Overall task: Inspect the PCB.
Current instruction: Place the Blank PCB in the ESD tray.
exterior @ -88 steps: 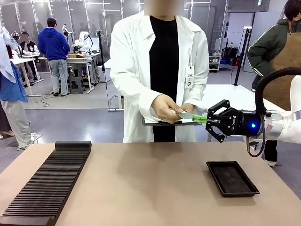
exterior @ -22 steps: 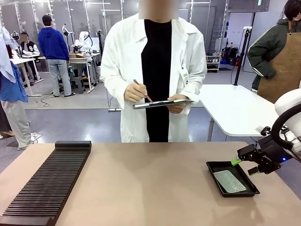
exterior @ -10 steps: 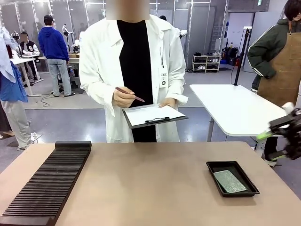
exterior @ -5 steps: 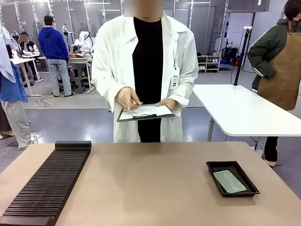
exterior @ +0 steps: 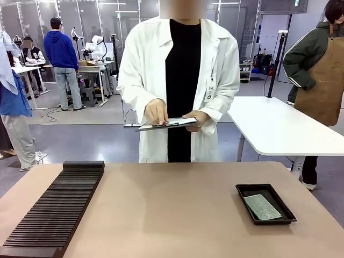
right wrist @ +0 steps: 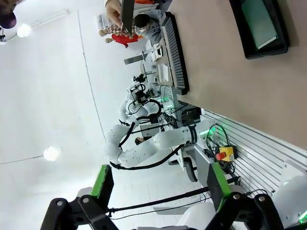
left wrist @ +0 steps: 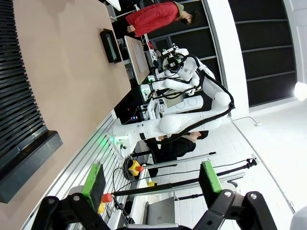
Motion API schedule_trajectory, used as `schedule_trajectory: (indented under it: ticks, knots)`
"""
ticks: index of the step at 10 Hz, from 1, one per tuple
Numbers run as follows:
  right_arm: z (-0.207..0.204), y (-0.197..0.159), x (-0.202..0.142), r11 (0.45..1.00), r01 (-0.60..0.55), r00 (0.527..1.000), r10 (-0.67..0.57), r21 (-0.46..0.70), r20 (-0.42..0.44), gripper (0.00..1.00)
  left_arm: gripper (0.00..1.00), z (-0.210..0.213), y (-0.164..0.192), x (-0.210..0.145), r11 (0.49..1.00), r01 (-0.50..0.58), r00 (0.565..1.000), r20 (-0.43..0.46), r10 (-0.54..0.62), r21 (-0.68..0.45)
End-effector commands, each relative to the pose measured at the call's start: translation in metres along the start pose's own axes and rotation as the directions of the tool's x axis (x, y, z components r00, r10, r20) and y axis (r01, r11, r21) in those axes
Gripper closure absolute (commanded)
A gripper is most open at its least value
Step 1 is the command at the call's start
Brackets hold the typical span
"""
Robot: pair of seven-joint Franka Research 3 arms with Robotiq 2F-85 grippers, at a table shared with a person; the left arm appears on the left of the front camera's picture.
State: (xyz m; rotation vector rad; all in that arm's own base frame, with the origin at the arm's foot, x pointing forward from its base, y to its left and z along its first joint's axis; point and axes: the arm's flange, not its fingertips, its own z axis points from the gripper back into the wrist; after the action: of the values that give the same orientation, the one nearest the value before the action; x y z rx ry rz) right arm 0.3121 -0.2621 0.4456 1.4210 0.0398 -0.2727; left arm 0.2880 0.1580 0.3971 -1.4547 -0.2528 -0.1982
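Observation:
The PCB, greyish-green and speckled, lies flat in the black tray at the right of the table. In the right wrist view the PCB lies in the same tray, far from my right gripper, which is open with nothing between its green pads. My left gripper is open too, held away from the table, with the tray small in the distance. Across the table a person in a white coat holds a clipboard in both hands.
A long black slotted rack takes up the table's left side, and it also appears beside my left gripper as the rack. A white table stands behind at the right, with other people farther back.
My right arm has pulled back out of the front view to the right, leaving the PCB in the tray. The person has stepped to the right and tilted the clipboard flatter.

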Motion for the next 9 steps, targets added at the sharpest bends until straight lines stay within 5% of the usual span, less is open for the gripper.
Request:
schedule_trajectory:
  ticks: [1, 9]
  knots:
    - [0.0005, 0.0051, -0.0009, 1.000, -0.006, 1.000, 0.007, -0.015, 0.010, 0.00, 0.00, 0.0001, -0.0042, -0.0003, 1.000, -0.004, 1.000, -0.004, 0.004, 0.007]
    - [0.0005, 0.0051, -0.0009, 1.000, -0.006, 1.000, 0.007, -0.015, 0.010, 0.00, 0.00, 0.0001, -0.0042, -0.0003, 1.000, -0.004, 1.000, -0.004, 0.004, 0.007]
